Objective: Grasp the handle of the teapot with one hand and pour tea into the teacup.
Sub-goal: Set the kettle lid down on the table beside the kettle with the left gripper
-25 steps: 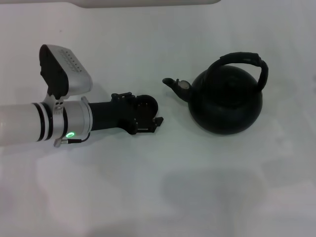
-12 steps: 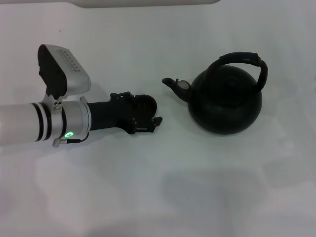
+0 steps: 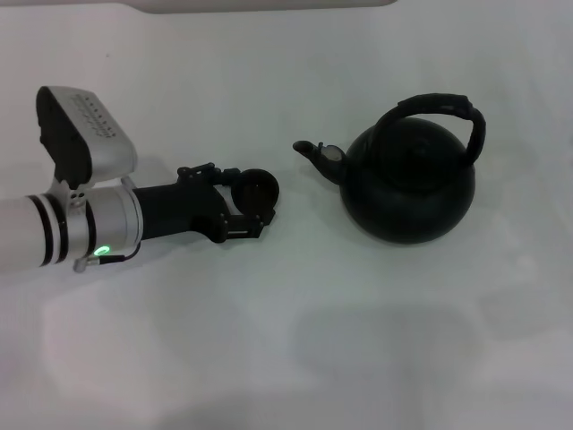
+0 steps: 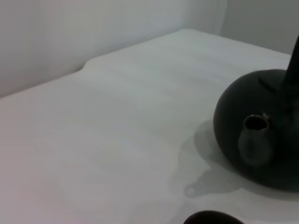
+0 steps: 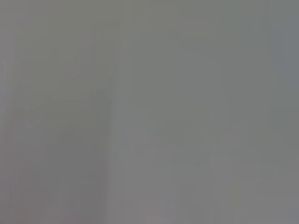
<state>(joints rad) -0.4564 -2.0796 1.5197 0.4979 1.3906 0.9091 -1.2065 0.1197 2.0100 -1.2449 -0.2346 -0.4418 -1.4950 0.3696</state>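
In the head view the left gripper (image 3: 253,204) reaches in from the left edge to the middle of the frame, its fingers set around the teacup (image 3: 256,191), a small round black cup that sits between them. Whether the fingers press on the cup or stand just clear of it cannot be told. The silver forearm behind them carries a grey camera block at the upper left and a small green light.

The teapot (image 3: 410,188) stands upright on the white table (image 3: 286,340) at the right of centre, well apart from the cup. Its short spout (image 3: 315,153) points left toward the gripper, and the handle (image 3: 448,112) arches over its top, free of any grasp.

The left wrist view shows the teapot at the right edge with its spout facing the camera, and the dark rim of the teacup (image 4: 212,217) at the bottom edge.

The right wrist view is plain grey, and the right gripper is nowhere in view.
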